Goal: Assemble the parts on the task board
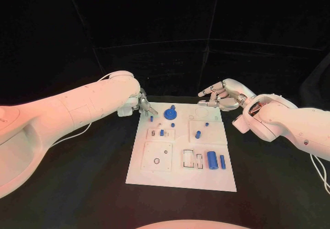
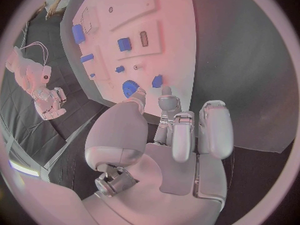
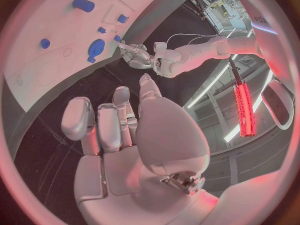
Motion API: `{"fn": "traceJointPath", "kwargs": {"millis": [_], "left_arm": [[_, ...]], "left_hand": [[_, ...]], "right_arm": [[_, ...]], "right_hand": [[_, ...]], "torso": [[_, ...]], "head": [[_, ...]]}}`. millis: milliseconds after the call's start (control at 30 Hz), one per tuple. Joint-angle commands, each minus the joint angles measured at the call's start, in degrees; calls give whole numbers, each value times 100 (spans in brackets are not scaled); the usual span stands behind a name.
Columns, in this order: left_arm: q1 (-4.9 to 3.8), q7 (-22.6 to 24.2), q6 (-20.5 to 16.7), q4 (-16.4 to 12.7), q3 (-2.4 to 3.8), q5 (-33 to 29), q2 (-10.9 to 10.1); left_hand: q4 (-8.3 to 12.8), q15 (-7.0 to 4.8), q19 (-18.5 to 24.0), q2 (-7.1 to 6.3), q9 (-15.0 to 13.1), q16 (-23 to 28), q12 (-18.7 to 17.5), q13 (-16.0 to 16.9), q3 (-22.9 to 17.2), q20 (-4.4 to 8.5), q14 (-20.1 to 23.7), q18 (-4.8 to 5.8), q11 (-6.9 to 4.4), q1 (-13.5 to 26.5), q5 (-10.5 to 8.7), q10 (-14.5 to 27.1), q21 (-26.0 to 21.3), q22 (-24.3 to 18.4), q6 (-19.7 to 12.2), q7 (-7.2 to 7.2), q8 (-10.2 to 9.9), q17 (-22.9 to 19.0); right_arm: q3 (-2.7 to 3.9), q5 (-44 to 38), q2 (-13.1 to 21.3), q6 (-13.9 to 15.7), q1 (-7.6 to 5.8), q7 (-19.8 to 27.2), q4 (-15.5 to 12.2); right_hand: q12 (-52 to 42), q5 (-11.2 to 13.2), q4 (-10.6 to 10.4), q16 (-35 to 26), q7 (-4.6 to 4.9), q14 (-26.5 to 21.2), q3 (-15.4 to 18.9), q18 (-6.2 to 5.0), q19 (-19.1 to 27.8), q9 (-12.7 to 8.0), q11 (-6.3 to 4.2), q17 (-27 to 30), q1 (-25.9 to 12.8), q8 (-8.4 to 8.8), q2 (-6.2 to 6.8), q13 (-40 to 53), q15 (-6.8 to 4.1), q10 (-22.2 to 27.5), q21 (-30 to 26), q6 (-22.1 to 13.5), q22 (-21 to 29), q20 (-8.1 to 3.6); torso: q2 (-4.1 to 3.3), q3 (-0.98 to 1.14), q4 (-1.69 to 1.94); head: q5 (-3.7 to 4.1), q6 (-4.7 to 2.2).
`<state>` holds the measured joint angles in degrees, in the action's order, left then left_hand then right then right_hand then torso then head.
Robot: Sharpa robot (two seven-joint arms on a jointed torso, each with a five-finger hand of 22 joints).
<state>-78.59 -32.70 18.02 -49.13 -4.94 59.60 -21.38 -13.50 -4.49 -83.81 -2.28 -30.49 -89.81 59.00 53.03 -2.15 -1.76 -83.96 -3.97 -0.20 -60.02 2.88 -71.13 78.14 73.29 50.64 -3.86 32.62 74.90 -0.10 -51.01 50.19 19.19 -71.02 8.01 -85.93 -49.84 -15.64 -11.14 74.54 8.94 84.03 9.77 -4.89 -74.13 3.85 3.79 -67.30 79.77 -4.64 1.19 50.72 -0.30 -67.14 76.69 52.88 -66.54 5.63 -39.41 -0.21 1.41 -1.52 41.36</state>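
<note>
The board [image 1: 182,179] lies flat in the middle of the table [image 1: 82,191], and the assembly looks partly done at most. Several blue parts already stand in or lie on the board: a round gear-like part [image 1: 170,114] near the far edge, small pegs [image 1: 152,117] beside it toward the left arm, a peg [image 1: 197,135] in the square plate nearer the right arm, and two cylinders [image 1: 213,160] side by side near the board's right edge. Beside the cylinders are slots [image 1: 188,159] that look unfilled, and the large plate [image 1: 157,156] on the board's left half shows bare holes, so I judge that a good share of the seating is left. Whether any standing part is fully pressed home cannot be told.

The left robot hand [image 1: 141,106] hovers at the board's far left corner, fingertips close to the small pegs; in the left wrist view its fingers [image 2: 215,130] are stretched toward the board with nothing visible between them, so it reads as loosely open and empty. The right robot hand [image 1: 221,96] hangs at the far right corner, fingers half-curled and apart, also empty. Neither hand touches a part.
</note>
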Motion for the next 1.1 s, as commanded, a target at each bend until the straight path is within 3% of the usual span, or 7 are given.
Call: {"fn": "traceJointPath", "kwargs": {"millis": [33, 433, 1100], "left_arm": [[16, 130, 124, 38, 1, 106, 30], [84, 195, 142, 164, -1, 108, 115], [96, 297, 101, 228, -4, 108, 169]], "left_hand": [[9, 56, 10, 1, 9, -19, -23, -12, 38, -43, -604, 29, -2, -56, -3, 45, -11, 6, 13, -12, -26, 1510], [82, 63, 10, 124, 69, -19, -26, -38, 55, -51, -604, 29, 4, -246, -3, 64, -13, 14, 37, -19, -62, 1510], [203, 65, 6, 291, 135, -19, -16, -58, 24, -55, -604, 32, 4, -479, -4, 71, -6, 37, 86, -20, -90, 1510]], "right_arm": [[3, 17, -9, -29, -11, 43, 0], [3, 17, -29, -33, -10, 47, 12], [3, 17, -52, -43, -10, 50, 18]], "right_hand": [[20, 5, 14, -20, -9, 112, 33, -43, 39, 5, -1, 1, -11, -34, -35, -1, -26, 45, -17, -21, 5, 17], [21, 1, 17, -24, -9, 111, 33, -44, 39, 5, -1, 4, -3, -35, -43, -4, -26, 45, -19, -21, 7, 17], [21, 0, 18, -25, -9, 111, 33, -44, 40, 5, -1, 5, -1, -35, -44, -4, -26, 45, -20, -21, 7, 17]], "torso": [[2, 1, 4], [3, 4, 7], [6, 5, 7]], "head": [[6, 3], [8, 9], [7, 44]]}}
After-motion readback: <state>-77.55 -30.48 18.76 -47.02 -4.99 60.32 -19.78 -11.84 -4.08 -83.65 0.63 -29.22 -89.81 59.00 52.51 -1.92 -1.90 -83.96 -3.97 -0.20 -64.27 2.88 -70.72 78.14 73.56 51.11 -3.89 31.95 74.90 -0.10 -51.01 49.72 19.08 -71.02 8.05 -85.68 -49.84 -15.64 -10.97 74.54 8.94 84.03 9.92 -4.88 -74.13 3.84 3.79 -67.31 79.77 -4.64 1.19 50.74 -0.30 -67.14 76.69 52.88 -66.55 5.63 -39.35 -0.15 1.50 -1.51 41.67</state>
